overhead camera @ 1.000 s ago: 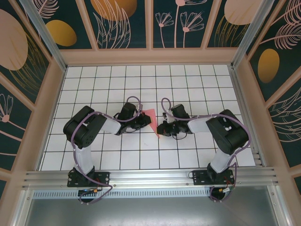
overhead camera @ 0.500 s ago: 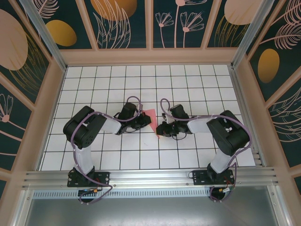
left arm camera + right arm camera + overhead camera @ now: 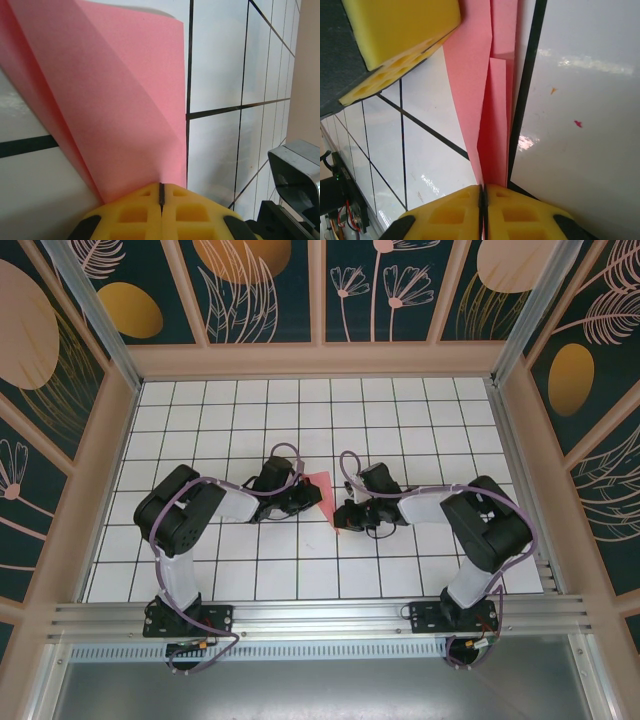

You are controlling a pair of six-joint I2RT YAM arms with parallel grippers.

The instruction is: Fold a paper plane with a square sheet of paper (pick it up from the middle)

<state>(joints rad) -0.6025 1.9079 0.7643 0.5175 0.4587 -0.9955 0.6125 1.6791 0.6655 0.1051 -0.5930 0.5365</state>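
The pink-red sheet of paper (image 3: 321, 496) is folded with creases into a narrow pointed wedge and is held between both arms at the table's middle. My left gripper (image 3: 309, 497) is shut on its left edge. In the left wrist view the paper (image 3: 110, 95) rises as a curved flap out of the closed yellow pads of the left gripper (image 3: 161, 191). My right gripper (image 3: 341, 513) is shut on the paper's lower tip. From the right wrist the layered folds (image 3: 492, 110) run straight into the right gripper (image 3: 483, 191), and a left fingertip (image 3: 395, 30) shows at top left.
White grid tiles (image 3: 420, 430) cover the table, with raised wooden walls (image 3: 320, 360) on three sides. An aluminium rail (image 3: 320, 618) carries the arm bases at the near edge. Part of the right arm (image 3: 295, 170) sits close to the left gripper.
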